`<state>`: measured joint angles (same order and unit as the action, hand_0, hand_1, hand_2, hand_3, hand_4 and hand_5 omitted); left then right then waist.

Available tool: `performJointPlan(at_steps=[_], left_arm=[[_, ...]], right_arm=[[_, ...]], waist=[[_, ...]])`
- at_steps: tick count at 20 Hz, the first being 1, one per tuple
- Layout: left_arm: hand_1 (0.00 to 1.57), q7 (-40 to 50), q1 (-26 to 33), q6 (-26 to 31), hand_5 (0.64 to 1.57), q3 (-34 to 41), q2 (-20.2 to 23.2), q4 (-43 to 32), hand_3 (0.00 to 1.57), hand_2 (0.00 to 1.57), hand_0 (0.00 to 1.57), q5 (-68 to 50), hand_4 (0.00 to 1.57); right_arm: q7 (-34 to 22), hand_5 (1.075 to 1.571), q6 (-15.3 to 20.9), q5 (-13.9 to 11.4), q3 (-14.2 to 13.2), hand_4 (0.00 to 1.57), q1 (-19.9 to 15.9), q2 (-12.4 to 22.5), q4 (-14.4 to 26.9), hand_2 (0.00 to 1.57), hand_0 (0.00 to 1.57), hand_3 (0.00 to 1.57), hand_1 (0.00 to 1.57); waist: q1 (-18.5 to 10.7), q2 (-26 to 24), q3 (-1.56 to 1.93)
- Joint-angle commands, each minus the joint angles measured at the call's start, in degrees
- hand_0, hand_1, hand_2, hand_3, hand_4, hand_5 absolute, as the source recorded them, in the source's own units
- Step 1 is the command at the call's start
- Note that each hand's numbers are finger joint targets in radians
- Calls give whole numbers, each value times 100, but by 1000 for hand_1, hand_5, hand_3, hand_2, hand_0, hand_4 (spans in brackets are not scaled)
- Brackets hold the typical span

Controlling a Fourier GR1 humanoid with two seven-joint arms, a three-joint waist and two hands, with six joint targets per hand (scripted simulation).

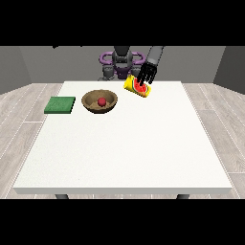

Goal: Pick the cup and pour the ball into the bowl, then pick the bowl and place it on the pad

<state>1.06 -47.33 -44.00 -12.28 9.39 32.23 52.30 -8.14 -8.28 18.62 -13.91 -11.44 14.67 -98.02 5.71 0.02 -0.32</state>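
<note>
A small red ball point(102, 101) lies inside the round brown wooden bowl point(92, 105), which stands on the large white table point(124, 148) beside the flat green square pad point(60, 105). The hand at the view's right point(148, 72) has its fingers curled round the tipped yellow cup point(135, 88), right of the bowl

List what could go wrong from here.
1. The hand at the view's right holds the yellow cup tilted on its side close to the table; let go like this, it may roll.
2. The red ball already lies in the brown bowl; tipping the bowl during lifting could spill it.
3. The green pad sits near the table's edge, so a sloppy placement may overhang.
</note>
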Motion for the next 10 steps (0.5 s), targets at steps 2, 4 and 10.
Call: performJointPlan(at_steps=[2,4,10], left_arm=[[1554,-1771,960,-245,1549,818,267,770,1571,1571,1554,-1590,1311],[1550,-2377,1333,-247,1505,1118,191,1044,1571,1571,1550,-2205,1421],[1374,-2692,977,1780,1564,1961,-911,1903,1568,1571,1374,-4502,861]], right_arm=[[5,1566,204,-103,54,397,5,-84,-556,0,0,0,0],[-235,1566,163,127,-35,408,-29,15,-800,0,0,0,0],[-111,1566,286,-38,136,461,85,-232,-728,0,0,0,0]], waist=[[-153,515,-17],[-141,551,-32],[-432,637,-105]])
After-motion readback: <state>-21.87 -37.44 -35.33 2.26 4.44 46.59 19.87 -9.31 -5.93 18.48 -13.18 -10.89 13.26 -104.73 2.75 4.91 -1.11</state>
